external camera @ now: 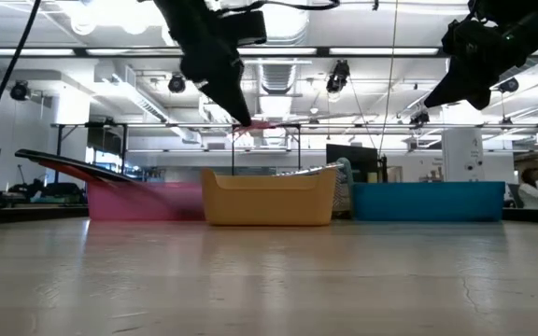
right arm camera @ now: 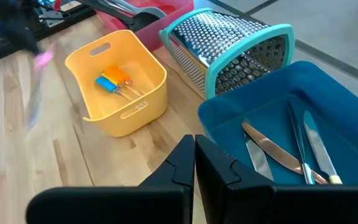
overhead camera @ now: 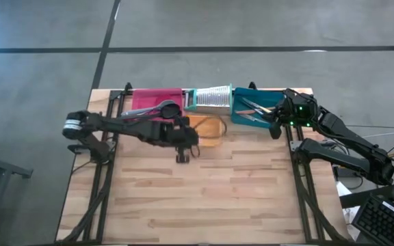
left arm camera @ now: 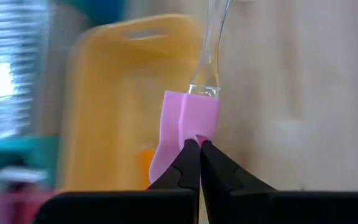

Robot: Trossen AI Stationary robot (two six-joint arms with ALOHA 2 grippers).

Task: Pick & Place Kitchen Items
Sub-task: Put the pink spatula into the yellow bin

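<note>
My left gripper (left arm camera: 199, 142) is shut on a small piece with a pink end (left arm camera: 188, 118) and a clear stem (left arm camera: 210, 50). It hangs in the air beside the orange tray (overhead camera: 211, 130), at that tray's near left corner. The orange tray (right arm camera: 117, 81) holds tiny yellow, blue and orange pieces (right arm camera: 114, 81). My right gripper (right arm camera: 194, 152) is shut and empty over the near edge of the teal tray (right arm camera: 278, 118), which holds knives (right arm camera: 272, 152). Long-handled ladles (overhead camera: 159, 107) lie in the pink tray (overhead camera: 146, 99). My left gripper pinches the pink end of the small piece at its edge (left arm camera: 194, 135) between its two fingertips. The clear stem runs on away from the fingers, in line with them. The piece is lifted clear of the table, as the low view (external camera: 253, 123) shows.
A silver ribbed grater with a teal rim (overhead camera: 207, 98) lies between the pink and teal trays at the table's far edge. The pink and teal trays stand along the far side, with the orange tray nearer, in front of the grater. The bare wooden tabletop (overhead camera: 197, 198) takes up the near half.
</note>
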